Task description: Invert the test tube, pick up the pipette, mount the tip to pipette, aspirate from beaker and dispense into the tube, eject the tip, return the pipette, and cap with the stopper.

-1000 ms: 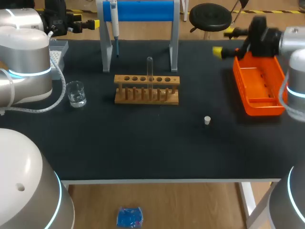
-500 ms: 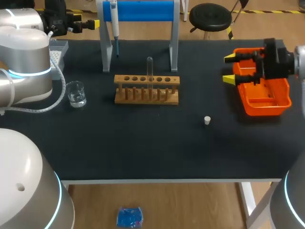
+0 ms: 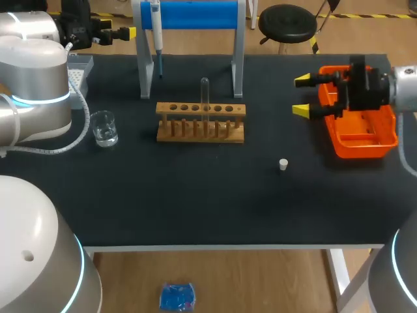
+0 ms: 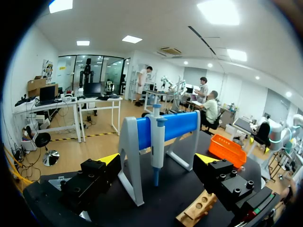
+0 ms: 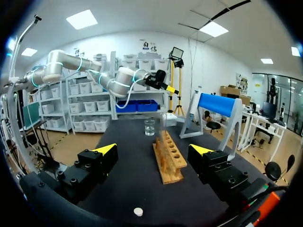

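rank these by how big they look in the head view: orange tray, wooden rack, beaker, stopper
1. orange tray, though part of it is hidden behind the right hand
2. wooden rack, close to the tray in apparent size
3. beaker
4. stopper, clearly the smallest

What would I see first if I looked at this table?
Probably the bright orange tray at the table's right edge, with the right gripper open over its inner edge, yellow tips pointing toward the middle. Next, the wooden rack in the middle with one test tube standing in it, and the blue stand behind, where the pipette hangs.
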Controlling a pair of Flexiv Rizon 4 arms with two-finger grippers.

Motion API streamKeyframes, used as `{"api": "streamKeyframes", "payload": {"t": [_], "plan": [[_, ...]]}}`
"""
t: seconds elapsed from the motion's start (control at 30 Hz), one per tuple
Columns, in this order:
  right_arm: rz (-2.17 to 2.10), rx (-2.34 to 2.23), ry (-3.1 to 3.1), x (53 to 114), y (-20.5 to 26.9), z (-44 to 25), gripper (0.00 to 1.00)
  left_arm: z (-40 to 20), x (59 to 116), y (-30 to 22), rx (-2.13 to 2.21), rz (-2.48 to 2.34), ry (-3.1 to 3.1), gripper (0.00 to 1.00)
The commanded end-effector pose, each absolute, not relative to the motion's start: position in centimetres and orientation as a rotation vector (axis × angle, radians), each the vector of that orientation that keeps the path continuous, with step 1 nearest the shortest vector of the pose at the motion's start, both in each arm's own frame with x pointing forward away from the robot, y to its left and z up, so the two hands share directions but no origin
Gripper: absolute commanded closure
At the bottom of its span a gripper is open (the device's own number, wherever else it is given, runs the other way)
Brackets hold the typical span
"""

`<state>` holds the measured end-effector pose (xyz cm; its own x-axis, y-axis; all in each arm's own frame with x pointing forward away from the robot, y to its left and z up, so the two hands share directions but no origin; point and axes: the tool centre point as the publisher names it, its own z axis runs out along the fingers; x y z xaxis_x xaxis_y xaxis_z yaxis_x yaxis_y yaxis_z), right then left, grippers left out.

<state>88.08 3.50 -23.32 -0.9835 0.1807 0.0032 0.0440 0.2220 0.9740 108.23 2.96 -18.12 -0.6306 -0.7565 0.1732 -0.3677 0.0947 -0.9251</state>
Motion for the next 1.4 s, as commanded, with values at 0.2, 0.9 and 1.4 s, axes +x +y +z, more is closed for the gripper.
{"api": "streamKeyframes", "payload": {"t": [0.2, 0.9, 1.4], "plan": [[1.83, 0.173, 2.315, 85.8, 6.8, -25.1, 0.0, -18.2, 108.2, 3.0, -1.106, -1.55, 2.03, 0.0], [1.83, 0.173, 2.315, 85.8, 6.8, -25.1, 0.0, -15.9, 96.9, -8.4, -0.708, -1.357, 2.263, 0.0], [1.83, 0.173, 2.315, 85.8, 6.8, -25.1, 0.0, -21.7, 92.6, -7.3, -0.543, -1.502, 2.217, 0.0]]}}
